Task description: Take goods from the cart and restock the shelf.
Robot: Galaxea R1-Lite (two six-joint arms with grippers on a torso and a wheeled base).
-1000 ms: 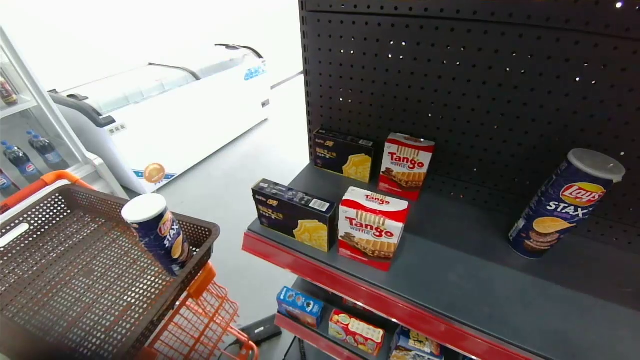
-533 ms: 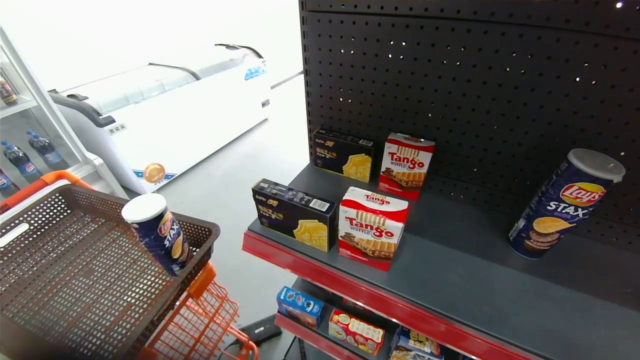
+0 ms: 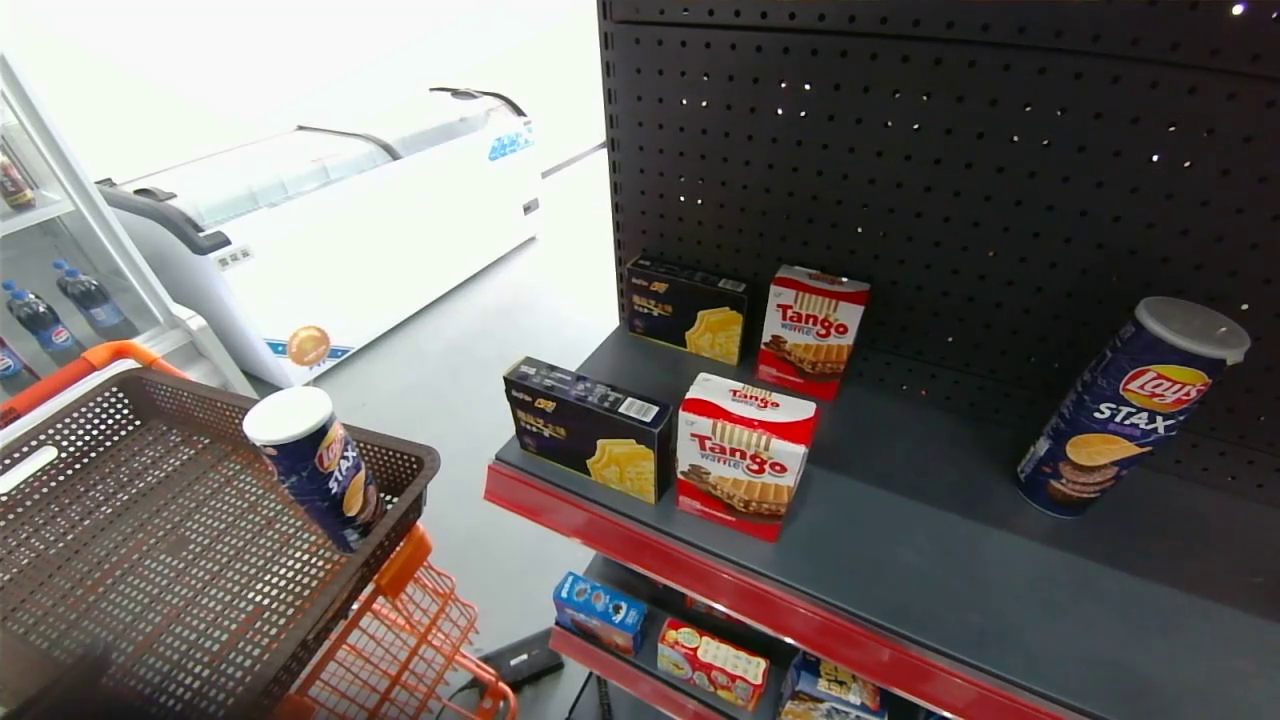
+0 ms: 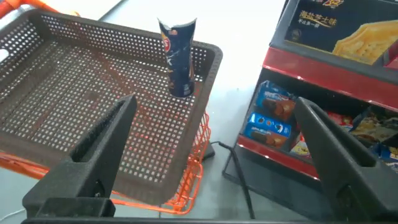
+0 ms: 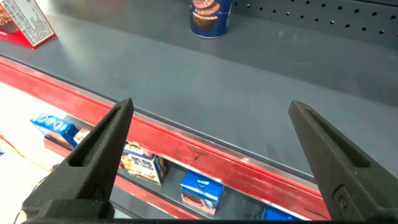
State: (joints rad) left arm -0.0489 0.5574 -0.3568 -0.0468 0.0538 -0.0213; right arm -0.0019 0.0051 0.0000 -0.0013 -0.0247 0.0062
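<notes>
None of the goods has moved: the chip can (image 3: 315,468) stands in the cart basket (image 3: 150,560).

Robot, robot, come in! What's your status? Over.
Both jaws open, empty. Chips can in cart basket, not yet picked. Shelf space bare near other can. Nothing blocking.
</notes>
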